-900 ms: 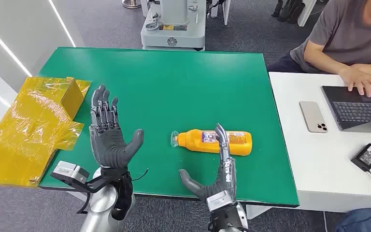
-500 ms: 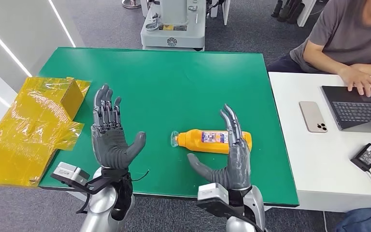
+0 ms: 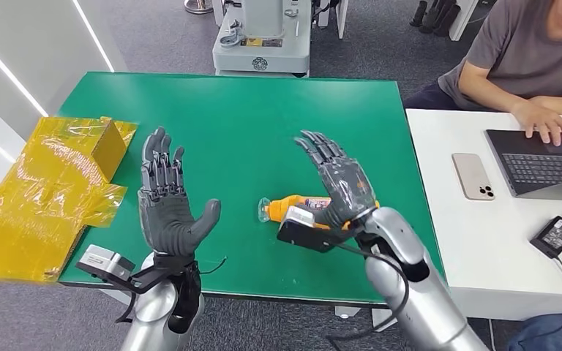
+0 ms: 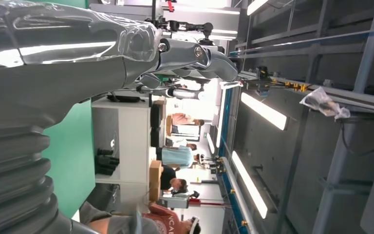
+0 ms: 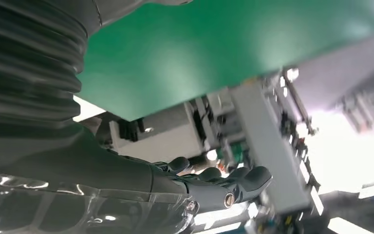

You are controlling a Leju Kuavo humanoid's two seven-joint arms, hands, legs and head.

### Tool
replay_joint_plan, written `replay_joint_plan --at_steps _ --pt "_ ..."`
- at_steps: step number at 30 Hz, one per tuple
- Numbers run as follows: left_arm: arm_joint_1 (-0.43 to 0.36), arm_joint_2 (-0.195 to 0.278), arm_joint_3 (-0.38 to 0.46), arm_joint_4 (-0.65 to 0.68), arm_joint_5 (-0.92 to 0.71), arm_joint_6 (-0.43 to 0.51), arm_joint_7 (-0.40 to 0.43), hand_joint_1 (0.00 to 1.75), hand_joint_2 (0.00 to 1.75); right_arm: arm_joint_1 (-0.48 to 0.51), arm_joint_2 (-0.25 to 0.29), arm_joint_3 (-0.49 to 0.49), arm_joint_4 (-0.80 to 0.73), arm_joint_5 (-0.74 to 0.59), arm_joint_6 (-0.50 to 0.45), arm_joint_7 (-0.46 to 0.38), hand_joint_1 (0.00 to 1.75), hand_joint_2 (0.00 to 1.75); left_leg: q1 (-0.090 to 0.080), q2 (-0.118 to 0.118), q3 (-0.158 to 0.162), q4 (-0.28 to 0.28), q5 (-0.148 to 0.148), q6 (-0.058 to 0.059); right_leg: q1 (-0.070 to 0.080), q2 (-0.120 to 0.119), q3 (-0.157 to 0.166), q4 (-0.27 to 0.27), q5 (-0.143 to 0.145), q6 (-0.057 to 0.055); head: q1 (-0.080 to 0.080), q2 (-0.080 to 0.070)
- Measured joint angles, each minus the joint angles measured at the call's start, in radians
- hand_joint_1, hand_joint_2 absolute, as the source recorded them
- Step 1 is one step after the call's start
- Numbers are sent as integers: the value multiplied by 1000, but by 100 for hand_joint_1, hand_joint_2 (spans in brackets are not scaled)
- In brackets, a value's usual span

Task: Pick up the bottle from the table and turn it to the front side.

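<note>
We are hovering our right hand (image 3: 334, 178), fingers spread and holding nothing, over the one bottle (image 3: 287, 208) lying on its side on the table (image 3: 263, 117). Being round, it may roll away if we are closing off-centre. Our left hand (image 3: 167, 199) is waiting open, empty. Two hands, one bottle.

Yellow wrap (image 3: 40, 194), phone (image 3: 474, 176), laptop (image 3: 545, 162)

floor: grey carpet (image 3: 168, 36) | green table (image 3: 249, 117) | white desk (image 3: 454, 219) beside it
</note>
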Motion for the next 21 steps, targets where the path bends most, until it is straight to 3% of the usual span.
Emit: replay_joint_plan --at_steps 5,9,14,21 --pt "-20 -1 -1 7 18 -9 0 0 175 -249 -3 78 287 -64 186 -30 0 175 0 -2 0 0 3 1 0 -2 0 0 2 0 0 0" --pt "-36 -2 -7 23 26 -13 0 0 175 -353 -10 141 459 -101 251 -29 0 175 0 -2 0 1 3 1 0 -2 0 0 2 0 0 0" --pt "-55 -3 -23 45 38 -15 0 0 175 -387 -36 194 599 -142 309 -21 0 175 0 -3 -1 1 3 1 0 -3 0 -1 2 1 0 0" --pt "-69 -6 -39 61 58 -14 12 0 175 -350 -111 232 678 -225 337 -26 0 175 0 -3 -1 1 2 2 0 -3 0 -2 2 1 0 0"
